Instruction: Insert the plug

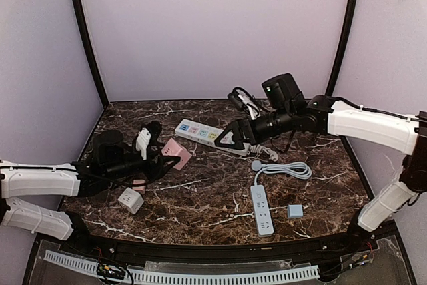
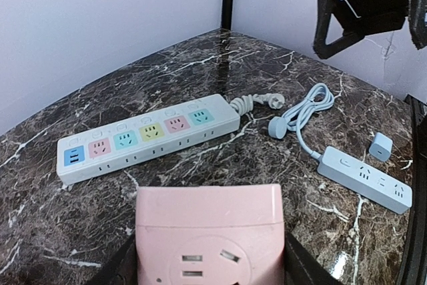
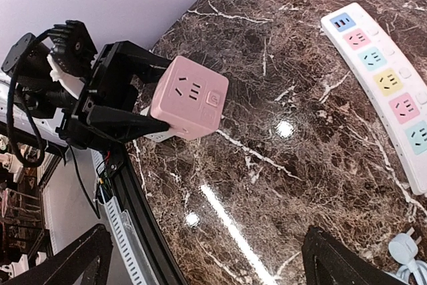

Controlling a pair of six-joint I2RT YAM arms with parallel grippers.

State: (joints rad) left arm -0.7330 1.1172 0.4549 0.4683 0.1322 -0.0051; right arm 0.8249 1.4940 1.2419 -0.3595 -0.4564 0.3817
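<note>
One marble table point(image 1: 200, 195) carries everything, with two arms reaching over it.

One long white power strip point(image 2: 147, 138) lies toward the back and has six coloured socket panels in a row. Its cord ends in a three-pin plug point(image 2: 272, 101) lying on the marble just past the strip's right end.

One shorter pale blue power strip point(image 2: 363, 179) lies nearer the front right. Its looped cable ends in a round plug point(image 2: 277, 128) just beside the three-pin one. That makes two plugs, both lying loose on the table and neither in a socket.

One pink cube socket point(image 3: 190, 98) sits at the left side, well apart from the white strip. The left gripper point(image 3: 157, 98) has its two fingers clamped on opposite faces of this cube.

The right gripper point(image 1: 227, 139) hangs over the right end of the white strip with its fingers spread wide and nothing between them.

One white cube adapter point(image 1: 131, 199) rests on the marble near the left arm. One small blue cube point(image 1: 294, 211), the smallest item, sits just right of the blue strip.
</note>
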